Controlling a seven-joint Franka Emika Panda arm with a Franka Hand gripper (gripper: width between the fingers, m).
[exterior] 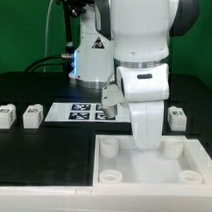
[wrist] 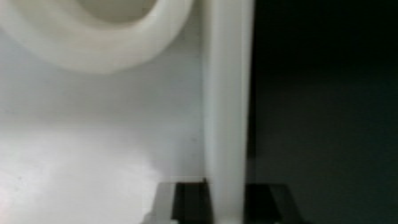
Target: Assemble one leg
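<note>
Three small white blocky pegs are seen, each marked with a black-and-white tag. The outer leg [exterior: 4, 115] and the second leg [exterior: 32, 114] are set near each other at the exterior view's left. The third leg [exterior: 177, 118] is placed well apart, at its right.

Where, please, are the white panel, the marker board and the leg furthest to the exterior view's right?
white panel [exterior: 151, 172]: exterior view, bare middle of its top.
marker board [exterior: 82, 112]: exterior view, its tagged face.
leg [exterior: 177, 118]: exterior view, its tagged front.
</note>
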